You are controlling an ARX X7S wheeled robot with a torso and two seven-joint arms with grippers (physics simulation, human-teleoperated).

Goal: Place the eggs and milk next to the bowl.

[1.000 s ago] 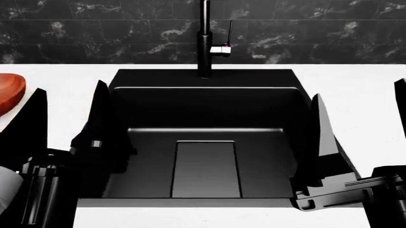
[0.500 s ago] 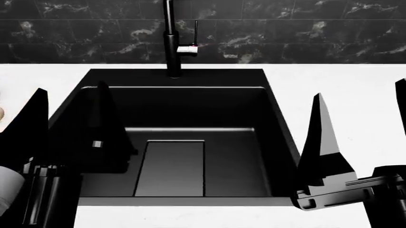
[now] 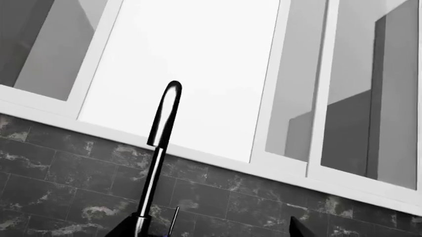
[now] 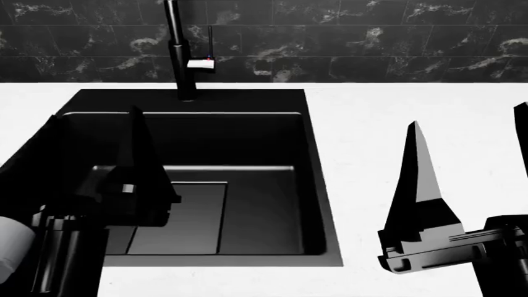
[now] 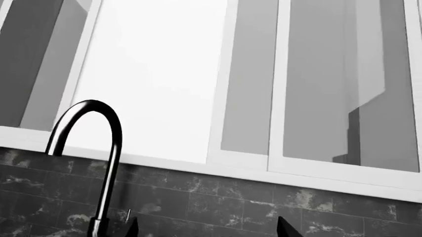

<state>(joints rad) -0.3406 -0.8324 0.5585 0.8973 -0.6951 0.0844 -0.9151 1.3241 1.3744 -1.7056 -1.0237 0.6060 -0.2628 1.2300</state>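
Observation:
The eggs, the milk and the bowl are out of view in every view. In the head view my left gripper [image 4: 89,162] hangs open over the black sink [image 4: 247,142], with nothing between its fingers [image 4: 137,151]. My right gripper [image 4: 470,154] stands open over the white counter [image 4: 371,117], one finger [image 4: 417,176] in full sight and the other at the frame's right edge. Both wrist views face the wall and window. The left gripper [image 3: 211,232] and the right gripper [image 5: 209,231] each show only two dark, widely spaced tips with nothing between them.
A tall black faucet [image 4: 177,55] stands behind the sink against a dark marble backsplash [image 4: 371,37]. It shows too in the wrist views, the faucet [image 3: 161,143] below a bright window [image 3: 191,69], and the faucet [image 5: 99,148] as a curved spout.
The head view has swung to the right: sink and faucet slid left in the picture, and the reddish bowl seen at the far left a second ago has left the view. Both grippers keep their pose.

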